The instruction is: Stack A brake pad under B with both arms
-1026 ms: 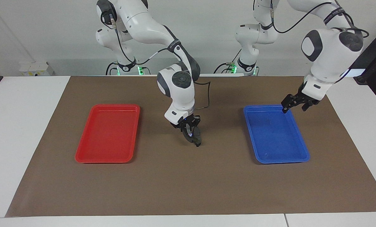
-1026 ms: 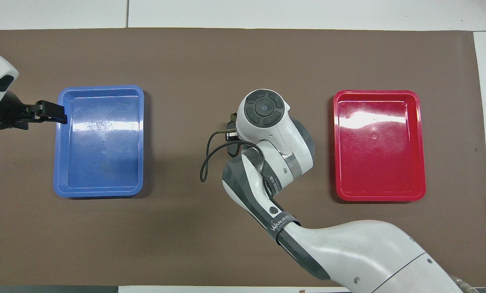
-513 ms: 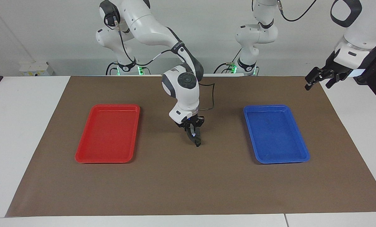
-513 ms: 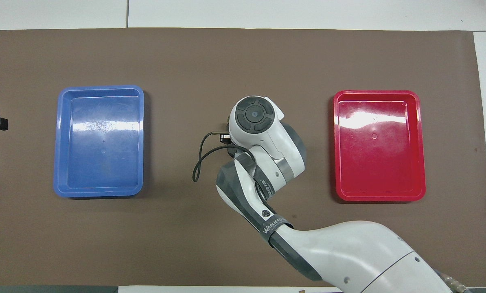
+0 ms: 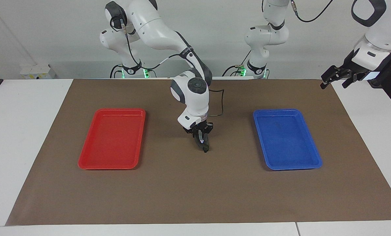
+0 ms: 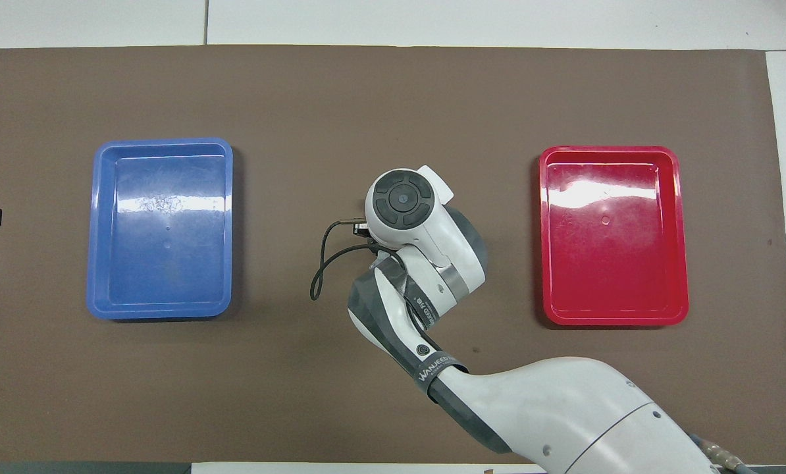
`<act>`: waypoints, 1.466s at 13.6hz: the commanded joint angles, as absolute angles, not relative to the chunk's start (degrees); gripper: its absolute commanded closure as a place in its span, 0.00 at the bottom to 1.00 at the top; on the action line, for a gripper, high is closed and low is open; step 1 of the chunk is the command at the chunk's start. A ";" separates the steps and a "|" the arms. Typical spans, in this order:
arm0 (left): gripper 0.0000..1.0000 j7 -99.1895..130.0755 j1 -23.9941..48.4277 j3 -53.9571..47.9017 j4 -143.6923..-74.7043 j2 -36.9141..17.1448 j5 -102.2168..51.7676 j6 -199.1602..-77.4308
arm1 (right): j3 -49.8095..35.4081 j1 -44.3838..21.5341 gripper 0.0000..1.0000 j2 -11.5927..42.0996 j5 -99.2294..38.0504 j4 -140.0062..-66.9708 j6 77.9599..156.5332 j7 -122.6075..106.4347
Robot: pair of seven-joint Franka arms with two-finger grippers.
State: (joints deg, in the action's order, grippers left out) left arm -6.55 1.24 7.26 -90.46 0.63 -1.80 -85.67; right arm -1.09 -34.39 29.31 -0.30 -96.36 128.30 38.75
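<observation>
- Right gripper [image 5: 202, 143] at the centre of the mat [image 5: 195, 196]: pinched shut on a small dark piece [image 5: 206, 148], touching the mat or just off it, can't tell.
- Too small to call as the A pad or B, honestly.
- Overhead: totally hidden under the right wrist.
- Red tray [image 5: 112, 111] at 9 o'clock of it, blue tray [image 5: 285, 112] at 3 (facing view).
- Left gripper [image 5: 333, 82] up at 2 o'clock, spread wide, holding nothing; cropped to a sliver overhead.

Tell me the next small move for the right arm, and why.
Probably ease the right pincer down and release: it is shut on a small dark piece just above the mat, between the empty red tray and blue tray. The left pincer waits open, raised at the mat's edge.
</observation>
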 commanded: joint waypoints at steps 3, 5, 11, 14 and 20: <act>0.00 -7.29 1.32 6.94 -90.97 1.14 -0.71 -85.52 | -1.23 -34.45 1.00 28.65 0.44 -97.21 130.42 37.01; 0.00 -7.21 1.32 6.94 -90.97 1.14 -0.62 -85.43 | -1.23 -34.54 1.00 28.57 0.44 -97.73 131.04 36.39; 0.00 -7.21 1.41 6.86 -91.06 1.05 -0.44 -87.27 | -1.23 -34.54 1.00 28.56 0.44 -98.00 132.01 36.04; 0.00 -7.21 1.23 6.77 -91.05 1.05 -0.53 -87.27 | -1.23 -34.63 1.00 28.56 0.35 -98.61 133.15 36.21; 0.00 -6.94 0.97 6.77 -91.05 1.05 -0.62 -86.84 | -1.32 -34.80 0.67 28.21 -0.26 -100.36 135.07 36.21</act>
